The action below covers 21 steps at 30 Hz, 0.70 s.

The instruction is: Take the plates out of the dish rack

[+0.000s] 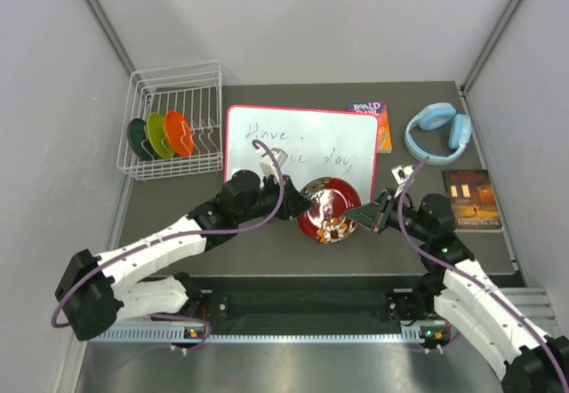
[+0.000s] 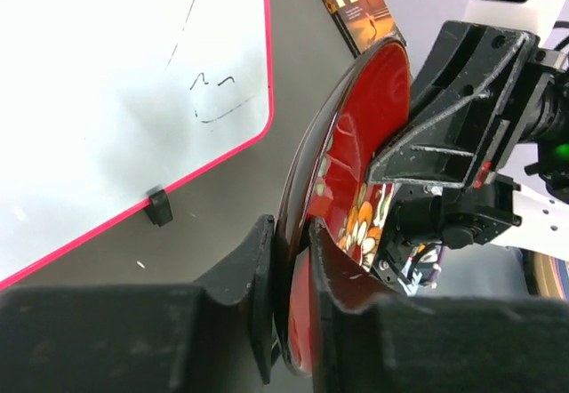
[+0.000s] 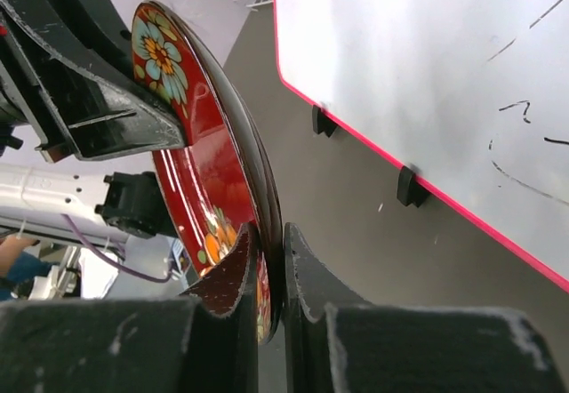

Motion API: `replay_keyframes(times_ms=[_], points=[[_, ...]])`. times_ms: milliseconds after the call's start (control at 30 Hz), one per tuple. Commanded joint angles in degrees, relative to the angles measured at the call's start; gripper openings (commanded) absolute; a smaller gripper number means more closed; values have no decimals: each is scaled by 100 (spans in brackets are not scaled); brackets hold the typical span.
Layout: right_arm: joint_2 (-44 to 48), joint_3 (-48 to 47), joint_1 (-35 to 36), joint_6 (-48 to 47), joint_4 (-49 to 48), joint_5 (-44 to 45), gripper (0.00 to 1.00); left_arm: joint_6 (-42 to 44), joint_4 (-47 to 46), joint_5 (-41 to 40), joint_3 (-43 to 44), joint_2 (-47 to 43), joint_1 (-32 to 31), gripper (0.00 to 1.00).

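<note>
Beside the whiteboard (image 1: pixel 302 140), right gripper (image 1: pixel 363 215) clamps the rim of the red plate (image 1: pixel 329 209) and left gripper is opening around the opposite rim, while three plates (image 1: pixel 160 135) stand in the rack (image 1: pixel 176 70).

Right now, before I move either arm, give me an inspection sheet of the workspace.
Surface: dark grey table.
Job's things: red flowered plate held at the whiteboard's near edge; orange plate, lime plate, dark plate standing in the white dish rack.
Clutter: whiteboard, blue headphones, Roald Dahl book, dark book.
End effectors: right end effector shut on the red plate's rim, left end effector opening around the opposite rim.
Cables: purple cable looping off each arm.
Surroundings: grey walls.
</note>
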<state>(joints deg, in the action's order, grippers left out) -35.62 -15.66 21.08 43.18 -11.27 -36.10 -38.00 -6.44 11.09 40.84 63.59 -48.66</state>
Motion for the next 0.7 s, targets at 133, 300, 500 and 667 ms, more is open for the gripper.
replay_keyframes(times_ms=[133, 300, 500, 667], points=[[817, -656, 54, -641, 1672, 979, 0, 529, -8, -860, 407, -66, -91, 97], [1276, -1676, -183, -1136, 3172, 2298, 0, 1031, 625, -1942, 442, -688, -91, 99], [1566, -2713, -218, -1373, 4737, 4389, 0, 1681, 1258, -3714, 556, -1357, -82, 99], [1400, -3136, -218, -1505, 5416, 5515, 0, 2068, 1347, -4721, 539, -1604, 41, 99]])
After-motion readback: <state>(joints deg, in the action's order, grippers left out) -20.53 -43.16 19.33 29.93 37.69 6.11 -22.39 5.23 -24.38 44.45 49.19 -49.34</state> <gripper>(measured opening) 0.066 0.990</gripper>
